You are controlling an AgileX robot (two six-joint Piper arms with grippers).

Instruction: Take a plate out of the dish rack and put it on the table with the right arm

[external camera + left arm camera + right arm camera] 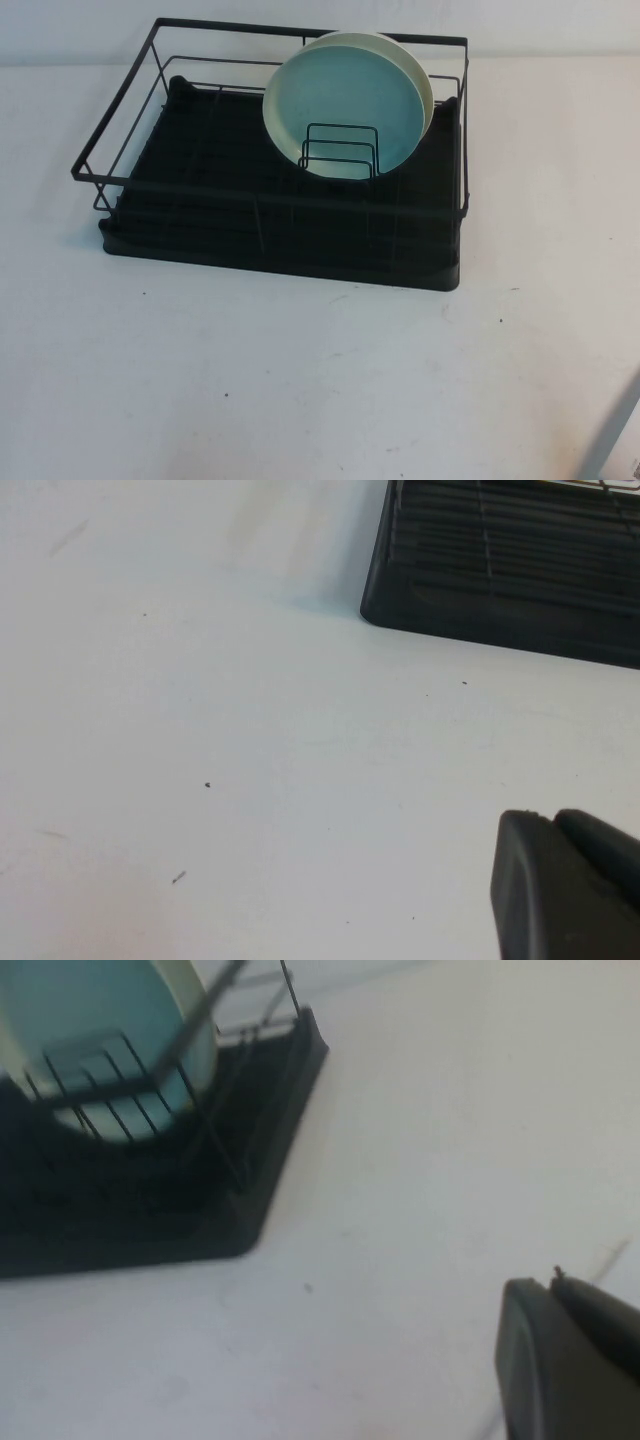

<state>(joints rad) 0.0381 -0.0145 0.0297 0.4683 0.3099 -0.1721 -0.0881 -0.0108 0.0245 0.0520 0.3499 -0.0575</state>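
Teal plate (345, 105) upright on edge in dish rack (280, 210), back right, behind wire dividers (338, 152), leaning on cream plate (425, 80). Rack on white bench (300, 380). Right end effector (570, 1360) above bare bench near rack's corner; left end effector (560, 885) likewise. Cannot tell the finger state of either.

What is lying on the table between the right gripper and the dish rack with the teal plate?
Only bare table lies between the right gripper and the dish rack holding the teal plate, as the right wrist view shows.
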